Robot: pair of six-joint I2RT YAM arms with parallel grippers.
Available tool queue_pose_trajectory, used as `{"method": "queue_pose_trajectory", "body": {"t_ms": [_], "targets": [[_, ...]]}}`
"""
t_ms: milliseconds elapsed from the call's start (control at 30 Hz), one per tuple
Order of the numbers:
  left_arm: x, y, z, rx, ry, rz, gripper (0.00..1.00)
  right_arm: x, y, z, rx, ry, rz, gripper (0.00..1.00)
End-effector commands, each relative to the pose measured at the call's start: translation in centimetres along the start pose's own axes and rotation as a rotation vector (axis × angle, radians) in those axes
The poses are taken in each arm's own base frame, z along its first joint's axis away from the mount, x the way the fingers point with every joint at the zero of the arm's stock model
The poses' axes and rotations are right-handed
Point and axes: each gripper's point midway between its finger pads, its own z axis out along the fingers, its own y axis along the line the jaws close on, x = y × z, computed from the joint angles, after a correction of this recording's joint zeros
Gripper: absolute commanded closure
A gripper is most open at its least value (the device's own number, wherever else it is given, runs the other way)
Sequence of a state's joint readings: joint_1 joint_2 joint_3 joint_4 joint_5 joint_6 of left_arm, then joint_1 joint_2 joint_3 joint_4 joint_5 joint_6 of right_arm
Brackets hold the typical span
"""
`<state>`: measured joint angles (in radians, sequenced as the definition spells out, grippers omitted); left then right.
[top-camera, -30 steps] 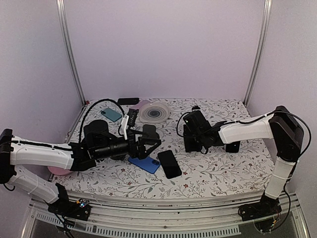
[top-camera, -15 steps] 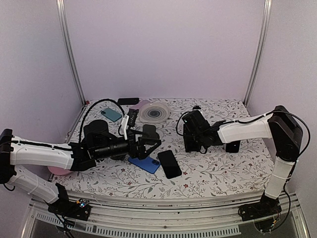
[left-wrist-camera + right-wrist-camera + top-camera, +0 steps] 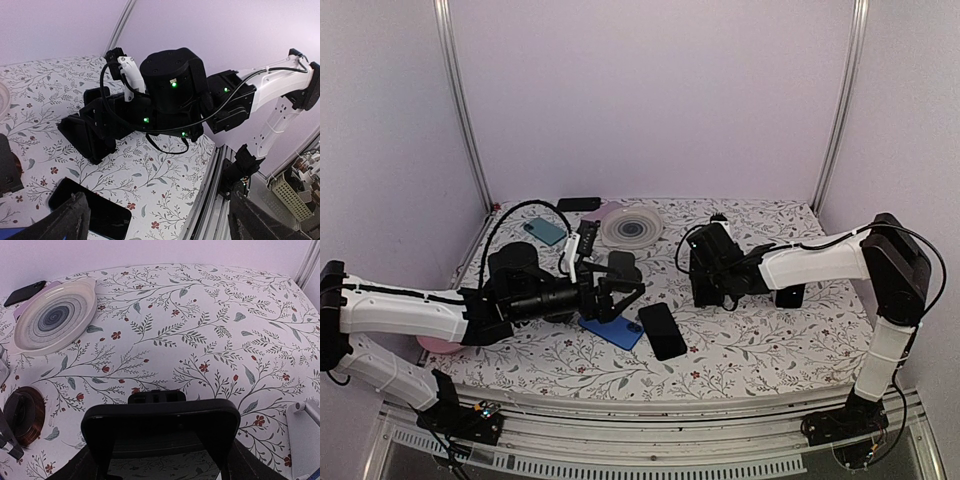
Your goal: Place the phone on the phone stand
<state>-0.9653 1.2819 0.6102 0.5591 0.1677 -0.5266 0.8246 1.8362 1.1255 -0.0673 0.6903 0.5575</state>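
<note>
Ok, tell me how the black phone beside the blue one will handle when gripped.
The black phone looks like a thin rigid slab, so it probably won't flex. It lies flat on the table, so its edges are likely hard to get under. Its smooth dark face may be slippery.

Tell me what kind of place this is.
Likely a robot lab test booth: plain lilac walls on metal posts, a floral-covered table, and a black phone and blue phone lying as props.
</note>
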Motion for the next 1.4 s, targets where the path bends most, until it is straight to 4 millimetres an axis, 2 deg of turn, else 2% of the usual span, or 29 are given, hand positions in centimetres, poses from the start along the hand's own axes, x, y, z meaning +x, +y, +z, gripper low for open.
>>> {"method": "queue_pose_trajectory", "body": {"t_ms": [0, 667, 967, 1167, 1367], "targets": [[-0.4, 0.0, -0.5, 0.003, -0.015, 0.007, 0.03, -0.4, 0.3, -0.1, 0.007, -0.03, 0.021, 0.57], [-0.5, -0.2, -0.5, 0.008, -0.015, 0.004, 0.03, -1.2, 0.9, -1.3, -0.048, -0.032, 0.028, 0.0], [-0.7, 0.0, -0.2, -0.006, -0.011, 0.002, 0.03, -2.4, 1.5, -2.9, -0.116, -0.025, 0.026, 0.01], [-0.8, 0.3, -0.1, -0.024, -0.014, -0.01, 0.03, -3.6, 0.6, -5.1, -0.159, -0.044, 0.033, 0.01], [-0.9, 1.3, -0.1, -0.083, -0.015, -0.036, 0.03, -3.8, -0.4, -7.5, -0.208, -0.041, 0.036, 0.01]]}}
